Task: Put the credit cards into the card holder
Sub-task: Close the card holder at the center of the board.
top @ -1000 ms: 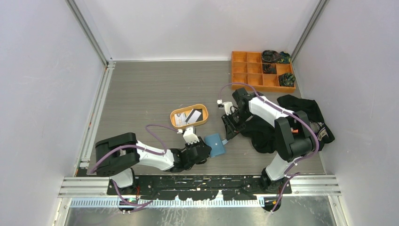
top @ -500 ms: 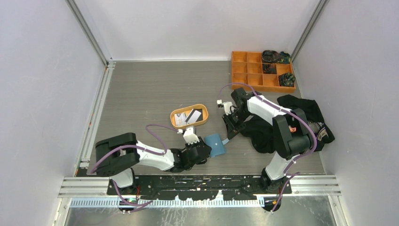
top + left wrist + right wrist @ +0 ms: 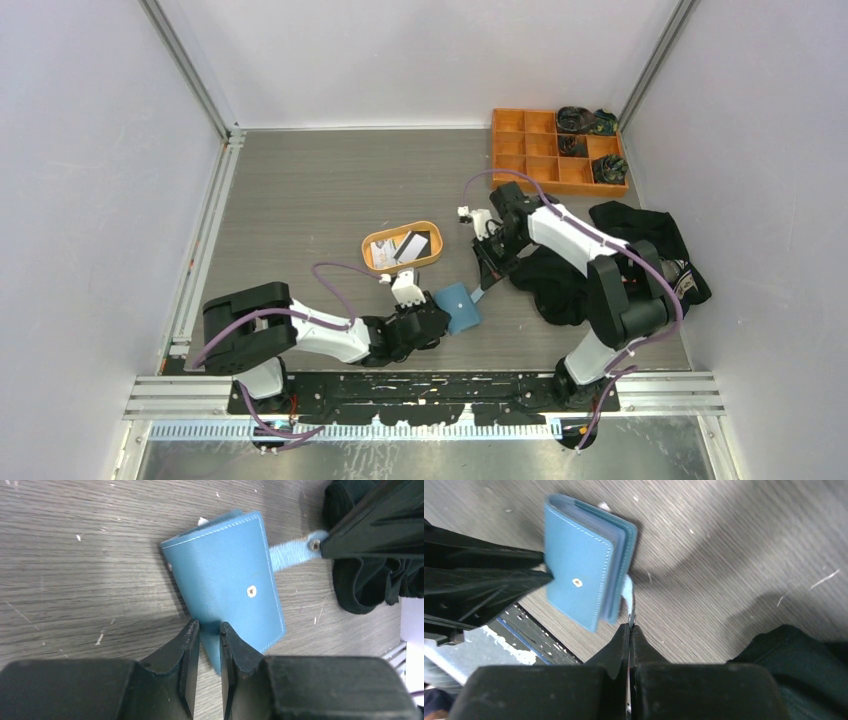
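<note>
The blue card holder [image 3: 457,307] lies folded shut on the table near the front middle. My left gripper [image 3: 209,630] is shut on its near edge. My right gripper [image 3: 630,627] is shut on the holder's snap tab [image 3: 292,555], which is pulled out straight to the side. In the right wrist view the card holder [image 3: 579,575] shows its stacked inner pockets and snap stud. The credit cards [image 3: 410,245], white and dark, lie in the orange oval tray [image 3: 375,264] just behind the holder. Neither gripper holds a card.
A black cloth heap [image 3: 610,265] lies right of the holder, under my right arm. An orange compartment box [image 3: 545,150] with dark items stands at the back right. The front rail [image 3: 420,385] runs close in front of my left gripper.
My right wrist has shifted slightly up and to the left, and its gripper has closed on the tab. The left gripper and the card holder stay where they were.
</note>
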Available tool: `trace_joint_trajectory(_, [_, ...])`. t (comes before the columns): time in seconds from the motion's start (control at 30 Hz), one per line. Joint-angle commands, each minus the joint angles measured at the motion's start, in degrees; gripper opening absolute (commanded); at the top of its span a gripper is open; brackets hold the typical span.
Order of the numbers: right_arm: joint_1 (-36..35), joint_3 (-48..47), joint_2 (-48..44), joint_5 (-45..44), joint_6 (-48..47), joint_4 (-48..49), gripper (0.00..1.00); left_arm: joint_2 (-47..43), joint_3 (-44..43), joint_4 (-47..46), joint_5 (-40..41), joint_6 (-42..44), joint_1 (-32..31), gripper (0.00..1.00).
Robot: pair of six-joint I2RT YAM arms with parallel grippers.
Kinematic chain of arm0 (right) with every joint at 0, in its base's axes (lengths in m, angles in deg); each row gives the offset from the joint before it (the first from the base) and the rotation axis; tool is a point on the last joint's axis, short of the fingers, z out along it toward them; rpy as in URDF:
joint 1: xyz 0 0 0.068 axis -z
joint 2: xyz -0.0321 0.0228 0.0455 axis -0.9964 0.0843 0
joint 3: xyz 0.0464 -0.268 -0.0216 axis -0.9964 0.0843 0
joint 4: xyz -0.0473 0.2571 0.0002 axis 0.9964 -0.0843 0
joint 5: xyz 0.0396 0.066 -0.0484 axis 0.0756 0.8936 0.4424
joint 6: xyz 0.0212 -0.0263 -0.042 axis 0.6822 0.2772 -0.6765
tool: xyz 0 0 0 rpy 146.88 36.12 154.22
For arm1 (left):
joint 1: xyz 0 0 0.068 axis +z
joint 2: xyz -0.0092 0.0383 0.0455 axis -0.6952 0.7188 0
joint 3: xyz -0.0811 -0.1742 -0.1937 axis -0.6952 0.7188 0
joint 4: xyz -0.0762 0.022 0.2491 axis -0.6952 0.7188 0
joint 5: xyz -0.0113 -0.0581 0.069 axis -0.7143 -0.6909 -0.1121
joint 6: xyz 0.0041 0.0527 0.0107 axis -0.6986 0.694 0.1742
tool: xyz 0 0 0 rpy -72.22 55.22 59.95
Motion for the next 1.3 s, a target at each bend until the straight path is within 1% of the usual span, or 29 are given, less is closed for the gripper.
trace_joint_trajectory(0.0, [-4.1, -1.7, -5.9, 0.0, -2.4, 4.9, 0.01, -0.1, 1.5, -6.5, -2.8, 5.4, -0.7, 0.22])
trace_joint_trajectory(0.17, [-10.1, -3.5, -4.2, -3.4, -4.5, 6.1, 0.01, 0.4, 4.4, -16.7, -5.8, 10.6, -0.7, 0.26])
trace_joint_trajectory(0.27, [-12.1, -3.9, -2.9, -3.7, -6.2, 5.7, 0.01, 0.8, 5.4, -19.0, -6.8, 11.1, -0.2, 0.29])
trace_joint_trajectory(0.4, [-12.7, -3.3, -2.8, -4.3, -8.1, 5.5, 0.01, 0.7, 8.2, -24.2, -9.7, 12.1, 1.6, 0.30])
trace_joint_trajectory(0.57, [-12.6, -2.4, -2.7, -8.0, -6.9, 6.9, 0.01, -0.4, 14.7, -38.3, -16.5, 16.0, 5.3, 0.33])
trace_joint_trajectory(0.63, [-12.6, -2.5, -2.3, -9.5, -6.4, 7.3, 0.01, -1.5, 16.9, -41.0, -18.4, 17.0, 6.7, 0.34])
trace_joint_trajectory(0.7, [-12.7, -2.4, -2.2, -10.6, -6.0, 7.7, 0.01, -2.9, 16.7, -39.7, -21.0, 18.1, 8.1, 0.34])
trace_joint_trajectory(0.8, [-12.7, -2.4, -2.2, -11.0, -5.8, 8.0, 0.01, -5.9, 14.6, -34.0, -23.4, 20.8, 9.7, 0.33])
trace_joint_trajectory(0.93, [-12.6, -2.2, -2.5, -10.5, -5.7, 8.2, 0.01, -9.2, 12.9, -27.4, -25.4, 22.7, 12.2, 0.30])
trace_joint_trajectory(1.07, [-12.7, -2.2, -2.7, -9.3, -5.5, 8.5, 0.01, -8.9, 9.3, -20.4, -29.4, 23.9, 15.5, 0.26])
trace_joint_trajectory(1.13, [-12.7, -2.0, -3.2, -9.0, -5.4, 8.9, 0.01, -6.4, 7.2, -20.0, -31.7, 24.1, 16.3, 0.19])
trace_joint_trajectory(1.2, [-12.7, -1.6, -3.8, -9.0, -5.4, 9.4, 0.01, -3.2, 5.7, -20.2, -32.9, 23.3, 16.9, 0.08])
trace_joint_trajectory(1.27, [-12.6, -1.2, -4.5, -8.9, -5.6, 9.8, 0.01, 0.5, 5.6, -21.4, -33.0, 21.3, 17.6, 0.04])
